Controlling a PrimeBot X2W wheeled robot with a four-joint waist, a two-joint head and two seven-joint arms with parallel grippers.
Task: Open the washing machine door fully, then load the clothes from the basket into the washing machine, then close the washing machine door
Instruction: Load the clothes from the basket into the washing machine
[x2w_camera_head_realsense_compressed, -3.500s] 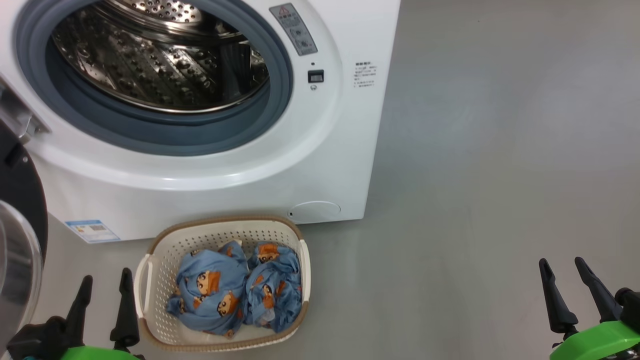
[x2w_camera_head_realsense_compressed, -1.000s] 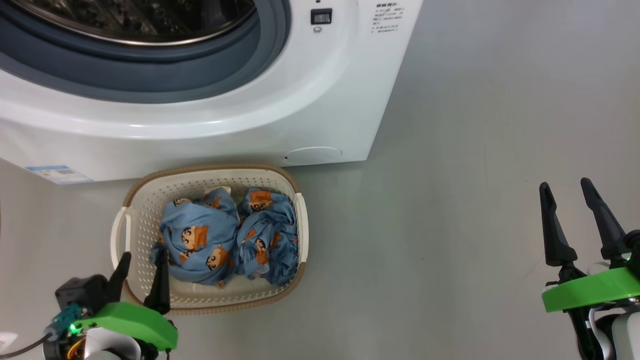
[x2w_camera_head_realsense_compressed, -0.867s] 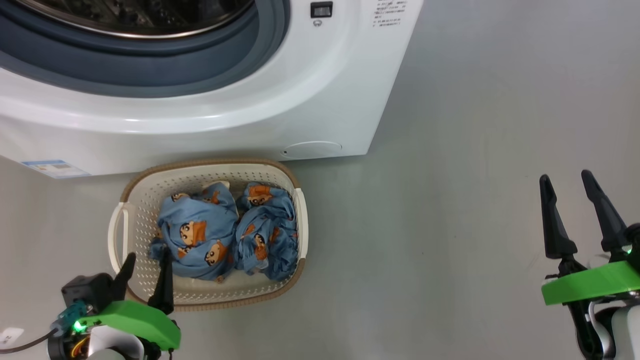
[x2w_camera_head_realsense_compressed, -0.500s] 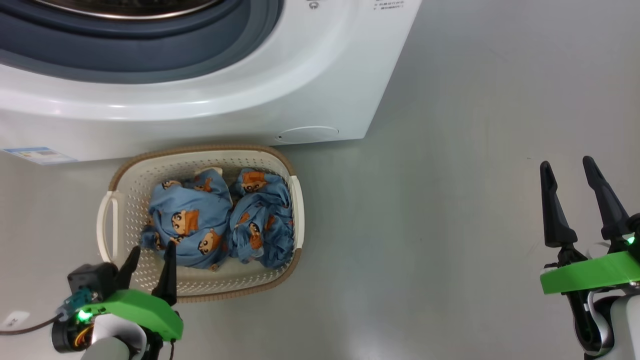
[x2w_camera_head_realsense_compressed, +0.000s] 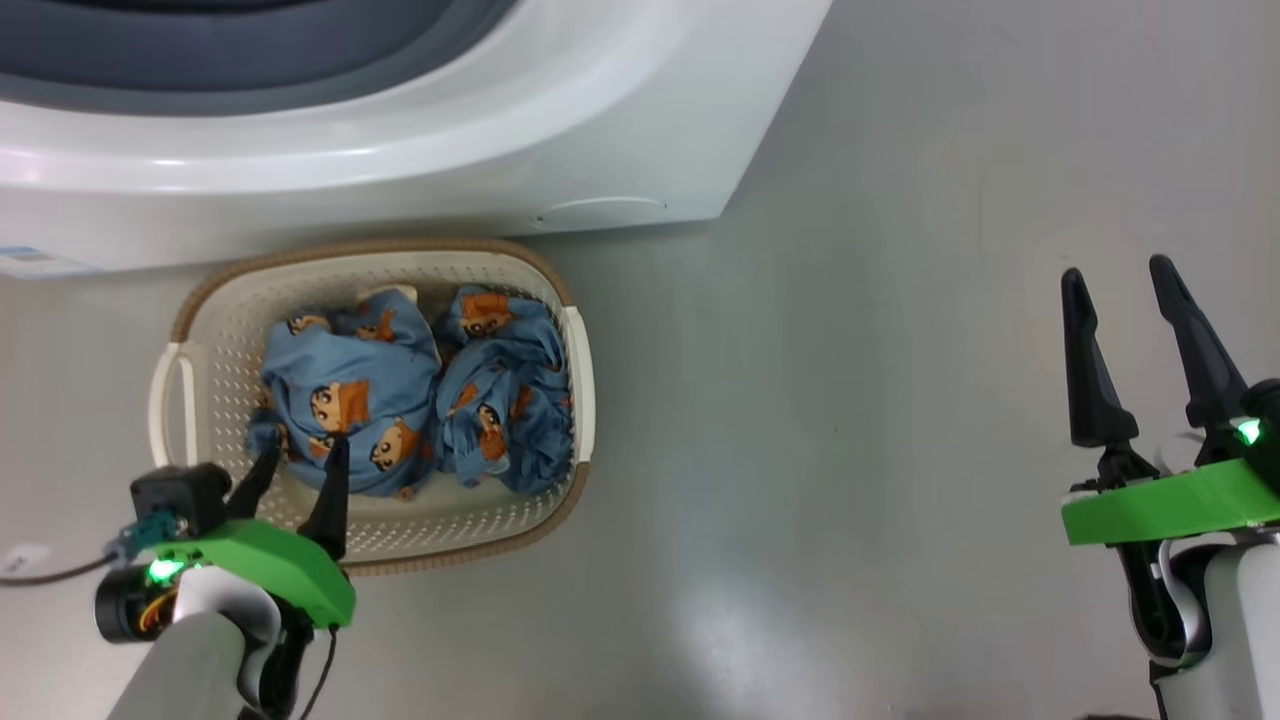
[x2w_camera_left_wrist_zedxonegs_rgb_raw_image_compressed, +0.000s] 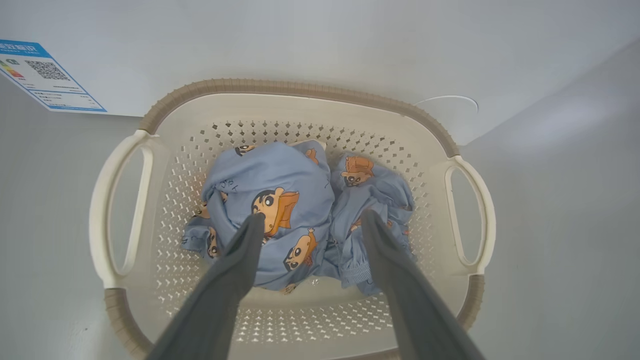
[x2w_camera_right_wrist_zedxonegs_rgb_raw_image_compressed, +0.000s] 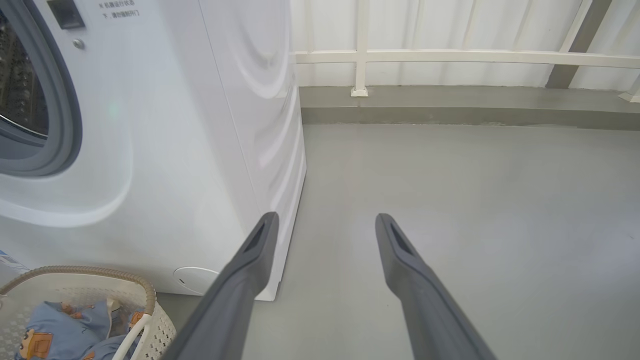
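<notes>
washing machine (x2w_camera_head_realsense_compressed: 420, 130): large white front-loading washer across the top of the head view; grey rubber gasket (x2w_camera_head_realsense_compressed: 250, 70) at the upper left; blue label sticker (x2w_camera_left_wrist_zedxonegs_rgb_raw_image_compressed: 47, 75) on the lower front panel, upper left of the left wrist view.
floor (x2w_camera_head_realsense_compressed: 850, 420): smooth grey surface, right half of the head view.
basket (x2w_camera_head_realsense_compressed: 350, 248): small cream-white rectangular plastic basket with perforated walls, a brown rim band and one loop handle at each short end; stands on the floor just in front of the washing machine, centre left of the head view.
clothes (x2w_camera_head_realsense_compressed: 345, 395): two crumpled light-blue fabric garments printed with orange-and-brown cartoon boy figures; they lie side by side inside the basket, touching each other, and cover most of its bottom.
left gripper (x2w_camera_head_realsense_compressed: 303, 452): two long dark fingers on a green mount, lower left of the head view; fingers spread wide, tips over the near edge of the clothes; contact with the cloth cannot be told.
right gripper (x2w_camera_head_realsense_compressed: 1115, 270): same build, right edge of the head view; fingers spread wide above the floor, well apart from the basket.
</notes>
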